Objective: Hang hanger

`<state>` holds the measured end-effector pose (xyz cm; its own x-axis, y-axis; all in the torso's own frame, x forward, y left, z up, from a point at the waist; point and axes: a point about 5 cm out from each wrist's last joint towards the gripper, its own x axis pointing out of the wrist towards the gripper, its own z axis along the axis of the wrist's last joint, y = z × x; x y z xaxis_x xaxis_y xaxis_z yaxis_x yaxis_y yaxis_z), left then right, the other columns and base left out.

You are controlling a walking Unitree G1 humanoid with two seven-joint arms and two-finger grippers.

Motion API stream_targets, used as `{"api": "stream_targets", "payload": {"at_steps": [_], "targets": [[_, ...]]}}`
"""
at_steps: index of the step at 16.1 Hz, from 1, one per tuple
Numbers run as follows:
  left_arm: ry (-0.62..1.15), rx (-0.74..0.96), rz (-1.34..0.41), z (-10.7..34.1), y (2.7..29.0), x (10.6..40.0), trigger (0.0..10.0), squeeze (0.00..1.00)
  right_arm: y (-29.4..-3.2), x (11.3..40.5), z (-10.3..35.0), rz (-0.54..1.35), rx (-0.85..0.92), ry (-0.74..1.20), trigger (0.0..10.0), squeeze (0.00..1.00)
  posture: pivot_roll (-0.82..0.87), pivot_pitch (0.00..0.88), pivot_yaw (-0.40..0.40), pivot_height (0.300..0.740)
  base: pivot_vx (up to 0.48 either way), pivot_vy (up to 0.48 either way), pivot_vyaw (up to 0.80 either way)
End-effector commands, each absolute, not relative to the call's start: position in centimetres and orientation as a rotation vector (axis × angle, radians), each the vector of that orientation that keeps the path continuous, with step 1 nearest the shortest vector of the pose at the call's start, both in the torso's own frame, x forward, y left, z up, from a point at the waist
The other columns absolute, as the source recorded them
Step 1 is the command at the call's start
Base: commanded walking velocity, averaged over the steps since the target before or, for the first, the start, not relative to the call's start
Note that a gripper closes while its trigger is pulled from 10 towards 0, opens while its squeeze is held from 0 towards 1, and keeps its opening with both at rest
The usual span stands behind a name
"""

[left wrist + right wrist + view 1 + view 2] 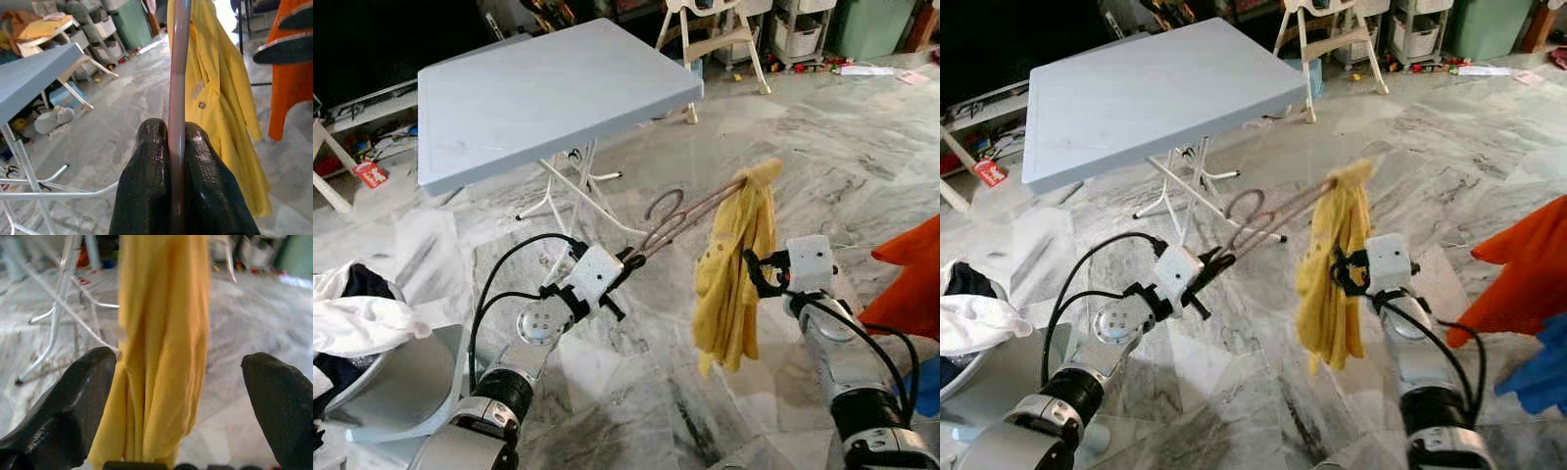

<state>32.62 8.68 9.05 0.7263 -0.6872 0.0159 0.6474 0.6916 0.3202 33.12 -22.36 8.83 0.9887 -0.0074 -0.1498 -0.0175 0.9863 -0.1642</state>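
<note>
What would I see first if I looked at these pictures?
A yellow shirt dangling in the middle, over the marble floor. It hangs from one end of a hanger, and the left gripper is pinching the other end. The right gripper is open beside the shirt, and a grey folding table stands behind.

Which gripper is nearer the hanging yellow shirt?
Right. The right gripper is open with its fingers either side of the yellow shirt; the left gripper clamps the brown wire hanger at its far end.
</note>
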Motion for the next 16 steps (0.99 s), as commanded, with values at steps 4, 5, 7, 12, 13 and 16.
{"api": "stream_targets", "payload": {"at_steps": [4,5,7,12,13,16], "targets": [[-0.194,0.242,-0.689,9.7,9.2,32.2,0.0,0.0,-20.9,33.6,9.0,0.027,-0.027,0.09,10.0,0.0,-0.16,0.016,0.164,0.74,0.0,0.0,0.0],[-0.194,0.22,-0.682,9.6,9.0,32.0,0.0,0.0,-20.6,33.6,8.9,0.025,-0.006,0.101,10.0,0.0,-0.16,0.014,0.163,0.74,0.0,0.0,0.0],[-0.193,0.181,-0.663,9.4,8.6,31.6,0.0,0.0,-20.4,33.6,9.1,0.017,0.006,0.067,10.0,0.0,-0.16,0.01,0.161,0.74,0.0,0.0,0.0],[-0.176,0.092,-0.598,8.9,8.6,30.6,0.0,0.0,-19.6,33.2,9.1,-0.03,-0.043,0.037,10.0,0.0,-0.17,0.0,0.155,0.74,0.0,0.0,0.0],[-0.161,0.089,-0.591,8.6,8.7,30.4,0.0,0.0,-19.5,33.1,8.8,-0.042,-0.032,0.044,10.0,0.0,-0.17,0.0,0.152,0.74,0.0,0.0,0.0],[-0.146,0.073,-0.604,8.5,8.4,30.1,0.0,0.0,-19.7,33.2,9.0,-0.053,-0.03,0.041,10.0,0.0,-0.17,0.0,0.148,0.74,0.0,0.0,0.0]]}}
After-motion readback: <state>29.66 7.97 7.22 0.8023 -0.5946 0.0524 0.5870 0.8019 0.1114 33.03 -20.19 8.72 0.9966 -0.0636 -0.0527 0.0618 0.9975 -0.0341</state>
